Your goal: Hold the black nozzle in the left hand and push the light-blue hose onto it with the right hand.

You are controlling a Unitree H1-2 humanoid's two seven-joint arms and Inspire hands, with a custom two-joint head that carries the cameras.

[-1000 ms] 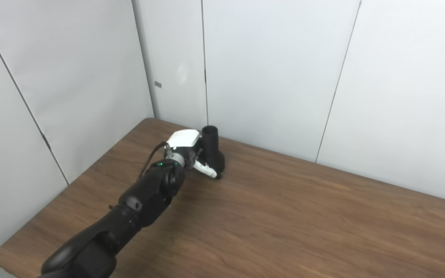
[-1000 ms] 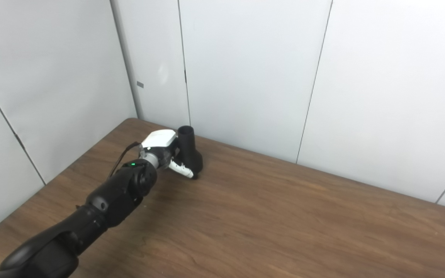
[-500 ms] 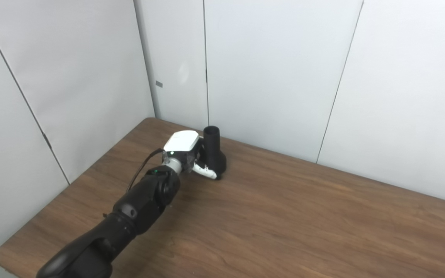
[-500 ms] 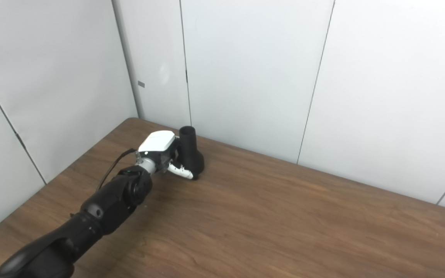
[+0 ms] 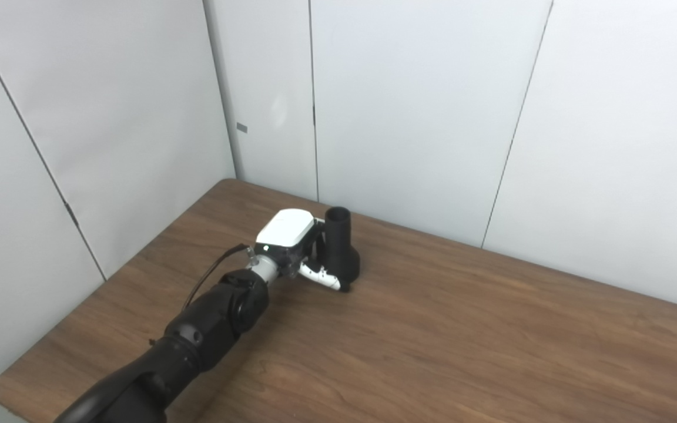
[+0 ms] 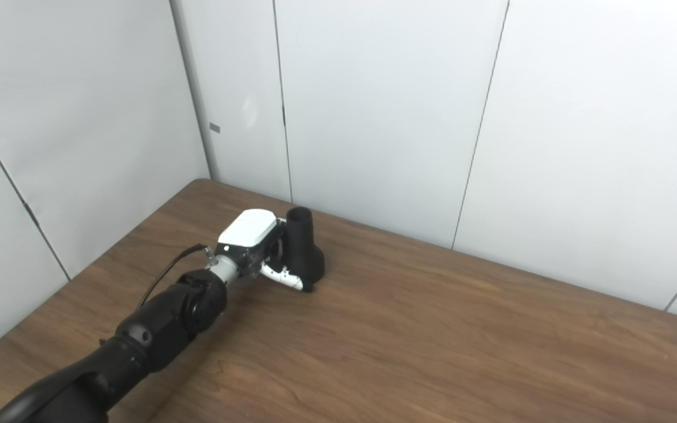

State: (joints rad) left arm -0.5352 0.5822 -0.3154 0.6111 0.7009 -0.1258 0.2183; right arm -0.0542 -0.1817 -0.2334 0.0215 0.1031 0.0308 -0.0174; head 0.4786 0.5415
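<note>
Gripping looks secure for now: the left hand (image 5: 294,252) is wrapped around the black nozzle (image 5: 340,249), fingers closed on the flared lower body, thumb (image 5: 322,279) lying across its near side. Nozzle stands upright, open neck up, base at or just above the wooden table (image 5: 462,341) near the far-left corner; contact with the top can't be confirmed. Judgement: rigid moulded plastic, light, smooth and likely a bit slippery, so the wide base is the right place to hold, leaving the narrow neck free for the hose. Push-on force will try to twist it in the grip, so it needs a firm hold. Right hand and light-blue hose are both out of view.
</note>
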